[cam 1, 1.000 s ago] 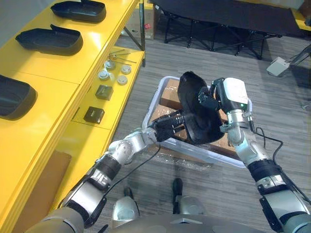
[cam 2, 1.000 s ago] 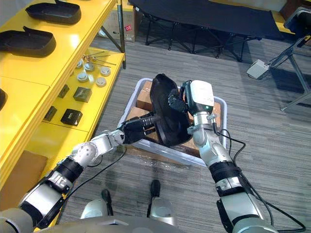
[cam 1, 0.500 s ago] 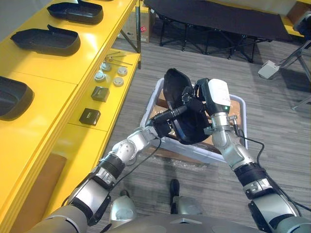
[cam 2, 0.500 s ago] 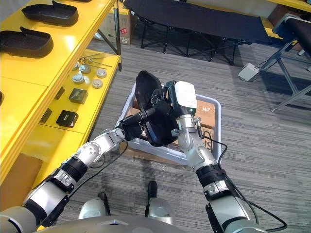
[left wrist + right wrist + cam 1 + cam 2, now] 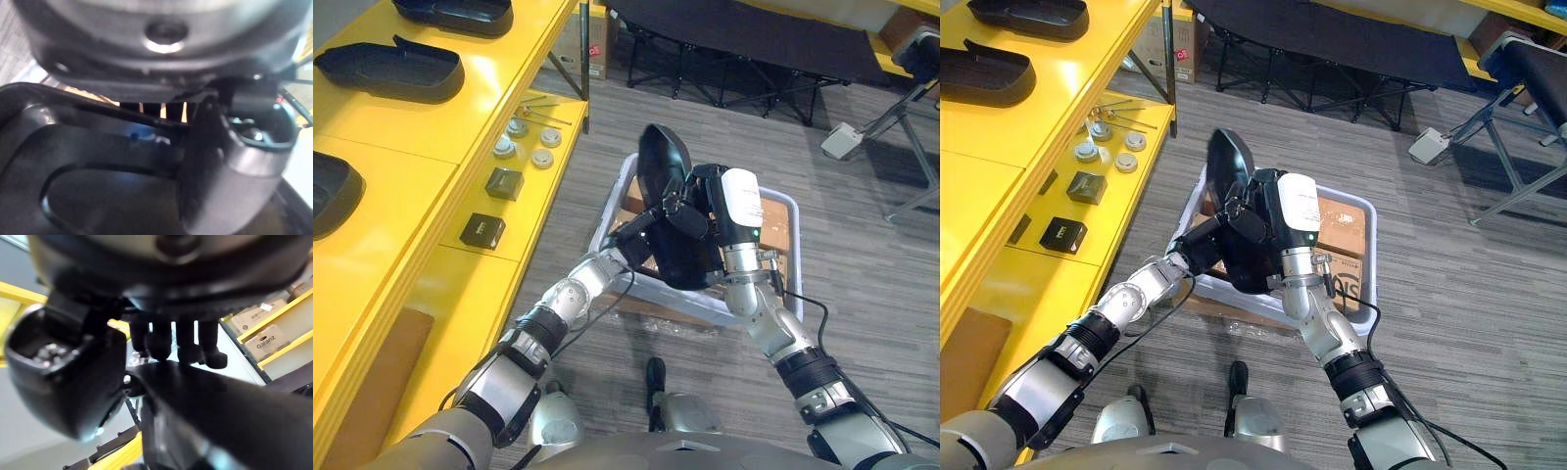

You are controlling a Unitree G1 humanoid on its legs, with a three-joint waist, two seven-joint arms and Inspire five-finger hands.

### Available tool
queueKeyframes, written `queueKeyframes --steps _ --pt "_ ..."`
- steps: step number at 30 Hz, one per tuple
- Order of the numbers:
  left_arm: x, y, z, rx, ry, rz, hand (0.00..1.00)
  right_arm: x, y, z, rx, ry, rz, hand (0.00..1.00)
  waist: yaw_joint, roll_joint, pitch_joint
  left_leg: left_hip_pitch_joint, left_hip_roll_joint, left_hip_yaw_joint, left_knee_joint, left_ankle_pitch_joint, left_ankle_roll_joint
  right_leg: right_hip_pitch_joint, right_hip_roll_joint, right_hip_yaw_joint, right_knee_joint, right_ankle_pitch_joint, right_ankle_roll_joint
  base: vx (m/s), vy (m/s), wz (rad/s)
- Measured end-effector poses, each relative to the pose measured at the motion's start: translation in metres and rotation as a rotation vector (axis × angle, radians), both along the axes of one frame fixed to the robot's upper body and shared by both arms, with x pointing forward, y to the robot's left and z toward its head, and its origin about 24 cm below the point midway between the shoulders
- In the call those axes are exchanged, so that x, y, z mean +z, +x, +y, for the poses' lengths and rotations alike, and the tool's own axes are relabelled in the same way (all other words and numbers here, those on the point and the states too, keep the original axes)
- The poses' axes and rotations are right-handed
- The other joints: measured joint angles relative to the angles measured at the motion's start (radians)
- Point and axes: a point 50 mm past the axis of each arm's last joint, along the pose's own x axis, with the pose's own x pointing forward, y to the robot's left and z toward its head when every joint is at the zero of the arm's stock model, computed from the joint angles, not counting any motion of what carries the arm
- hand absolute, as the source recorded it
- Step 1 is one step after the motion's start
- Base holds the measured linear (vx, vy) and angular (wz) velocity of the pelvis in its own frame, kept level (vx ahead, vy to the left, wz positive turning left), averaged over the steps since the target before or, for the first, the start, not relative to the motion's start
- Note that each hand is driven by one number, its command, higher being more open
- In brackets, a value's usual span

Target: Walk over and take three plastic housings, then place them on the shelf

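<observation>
Tipped further onto its edge than a second ago, the black plastic housing [image 5: 663, 166] now stands nearly upright between both hands, its narrow end pointing up above the fingers.

Well off to the left of the fingers runs the yellow shelf [image 5: 401, 137]. Three more housings lie on its top level, one [image 5: 391, 70] in the middle, one [image 5: 450, 12] farther back and one [image 5: 328, 191] nearest the robot.

Directly beneath the fingers sits a white plastic crate [image 5: 781, 200] on the floor, with cardboard boxes [image 5: 773, 230] packed inside it.

The right hand [image 5: 688, 211] grips the housing at mid-height. In the right wrist view its fingers [image 5: 176, 340] curl over the housing's rim, with the thumb on the other side. The left hand [image 5: 636, 240] is closing on the housing's lower part. In the left wrist view its thumb [image 5: 220, 186] presses against the hollow inner face while the fingers sit behind the rim, but only the right hand is closed on it yet.

On the shelf's lower level, left of the fingers, are two small black boxes [image 5: 504, 183] [image 5: 481, 229] and a cluster of round metal parts [image 5: 519, 149].
</observation>
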Motion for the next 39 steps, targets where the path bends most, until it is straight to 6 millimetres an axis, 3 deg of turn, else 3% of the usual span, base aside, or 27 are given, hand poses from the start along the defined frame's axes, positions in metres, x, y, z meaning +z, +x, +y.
queueKeyframes --steps 12,13,19,23,27,32,39 --pt "-0.002 -0.006 -0.013 0.002 -0.118 -0.018 0.00 0.001 -0.007 0.000 -0.024 0.056 -0.050 0.00 0.000 -0.018 0.008 0.012 -0.002 0.002 -0.019 0.001 -0.001 0.001 0.000 0.002 0.001 -0.004 -0.005 0.00 -0.001 -0.01" --pt "-0.003 -0.008 -0.013 0.006 -0.124 -0.025 0.00 -0.001 -0.009 0.001 -0.021 0.059 -0.047 1.00 0.001 -0.018 0.008 0.018 -0.002 0.003 -0.022 0.001 -0.001 0.006 0.000 0.002 0.001 -0.006 -0.006 0.00 0.000 0.00" --pt "-0.013 -0.020 -0.011 0.068 -0.149 -0.045 0.00 -0.011 -0.018 -0.002 -0.036 0.079 -0.036 1.00 0.005 -0.018 0.008 0.026 -0.004 0.003 -0.039 0.003 -0.003 0.008 0.001 -0.001 0.002 -0.012 -0.006 0.00 -0.001 0.01" --pt "-0.010 -0.028 -0.001 0.145 -0.006 -0.150 0.00 -0.024 -0.034 -0.005 -0.056 0.164 0.016 1.00 0.008 -0.018 0.007 0.057 -0.008 0.002 -0.062 0.010 -0.005 0.030 0.000 -0.006 0.002 -0.021 -0.004 0.02 0.002 0.03" --pt "0.014 -0.031 0.014 0.212 0.145 -0.328 0.00 -0.018 -0.048 -0.001 -0.028 0.282 0.024 1.00 0.005 -0.012 0.004 0.073 -0.017 0.002 -0.081 0.018 -0.006 0.038 0.000 -0.018 0.003 -0.028 -0.007 0.00 0.000 0.04" --pt "0.037 -0.046 0.037 0.341 0.362 -0.512 0.00 -0.009 -0.061 -0.008 0.055 0.348 0.084 1.00 0.003 0.025 -0.033 0.111 -0.032 0.001 -0.126 0.031 -0.007 0.060 -0.004 -0.043 0.002 -0.035 -0.008 0.01 0.000 0.03" --pt "0.072 -0.085 0.104 0.765 0.539 -0.737 0.00 -0.027 -0.075 -0.071 -0.172 0.618 0.255 1.00 0.005 0.061 -0.089 0.155 -0.035 0.001 -0.170 0.045 -0.010 0.091 -0.003 -0.065 -0.007 -0.041 -0.007 0.00 0.001 0.01"
